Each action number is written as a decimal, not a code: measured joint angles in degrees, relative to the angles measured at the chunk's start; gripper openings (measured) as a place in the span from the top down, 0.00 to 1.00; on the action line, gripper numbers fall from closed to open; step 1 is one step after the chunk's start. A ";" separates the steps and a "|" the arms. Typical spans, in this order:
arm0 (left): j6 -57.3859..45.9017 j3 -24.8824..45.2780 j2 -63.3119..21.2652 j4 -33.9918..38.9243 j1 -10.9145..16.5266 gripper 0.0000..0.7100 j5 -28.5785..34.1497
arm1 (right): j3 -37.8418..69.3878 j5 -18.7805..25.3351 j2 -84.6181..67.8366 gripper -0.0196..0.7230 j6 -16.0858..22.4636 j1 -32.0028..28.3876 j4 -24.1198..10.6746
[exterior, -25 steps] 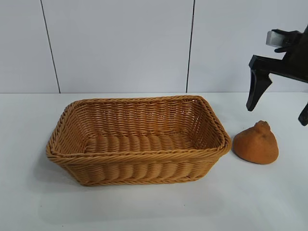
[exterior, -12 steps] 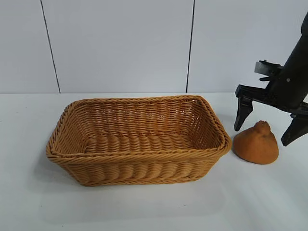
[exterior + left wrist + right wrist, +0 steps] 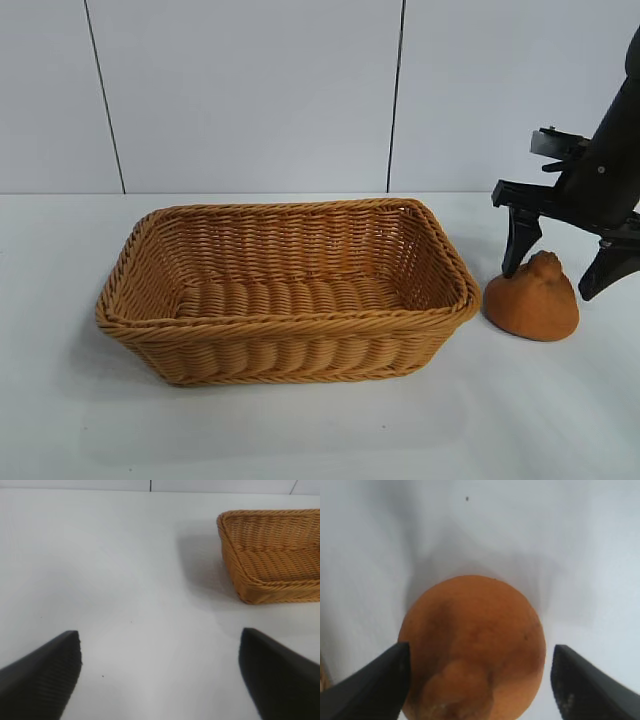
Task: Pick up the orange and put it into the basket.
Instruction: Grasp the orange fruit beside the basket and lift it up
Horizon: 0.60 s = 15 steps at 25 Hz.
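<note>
The orange (image 3: 535, 305), a rough orange-brown dome with a knobby bump, sits on the white table just right of the basket (image 3: 300, 355). My right gripper (image 3: 548, 286) has come down over the orange, one black finger on either side of its top. In the right wrist view the orange (image 3: 475, 640) fills the space inside the right gripper (image 3: 479, 650); one finger is at its skin and a thin gap remains at the other, so the gripper is open. My left gripper (image 3: 160, 635) hangs open over bare table, well away from the basket (image 3: 280, 587).
The wicker basket is tan, with nothing inside it, and takes up the middle of the table. A white panelled wall (image 3: 250, 90) stands behind. Bare table surface (image 3: 300, 430) lies in front of the basket and to its left.
My right gripper dropped from above and to the right of the orange to straddle it, and its fingers have narrowed toward the fruit. The orange, the basket and the left arm have not moved.
</note>
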 joint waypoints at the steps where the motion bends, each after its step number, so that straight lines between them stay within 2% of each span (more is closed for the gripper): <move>1: 0.00 0.00 0.00 0.00 0.00 0.14 0.00 | 0.00 0.00 0.00 0.44 0.00 0.00 0.00; 5: 0.00 0.00 0.00 0.00 0.00 0.14 0.00 | 0.00 0.05 0.00 0.80 0.00 0.00 0.00; 7: 0.00 0.00 0.00 0.00 0.00 0.14 0.00 | -0.06 0.11 0.00 0.93 0.00 0.00 0.00; 15: 0.00 0.00 0.00 0.00 0.00 0.14 0.00 | -0.18 3.09 -2.33 0.93 -0.97 0.00 0.00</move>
